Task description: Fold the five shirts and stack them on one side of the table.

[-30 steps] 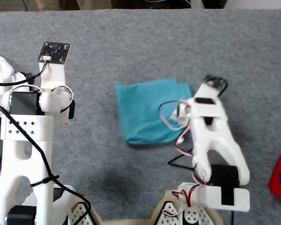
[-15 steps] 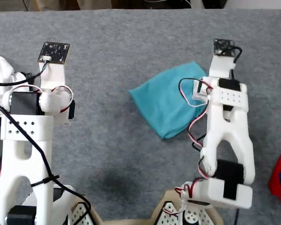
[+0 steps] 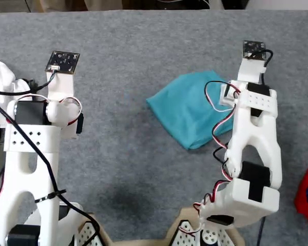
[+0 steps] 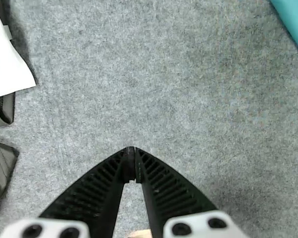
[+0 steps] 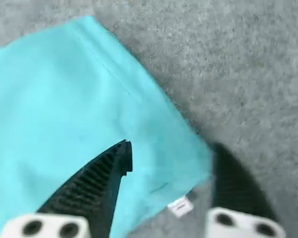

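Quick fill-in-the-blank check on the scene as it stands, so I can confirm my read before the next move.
The folded shirt beside the right arm is ____ in colour.
The left gripper has its jaws ____ over the bare table.
The right gripper has its jaws ____ at the shirt's edge.
The bundled cloth at the high view's left edge is ____.
Missing words: teal; shut; open; white.

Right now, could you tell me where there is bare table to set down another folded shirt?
The far strip of grey table beyond the teal shirt is bare, as is the patch between that shirt and the left arm. Crowded: the shirt's right edge, where the right pincer straddles it.
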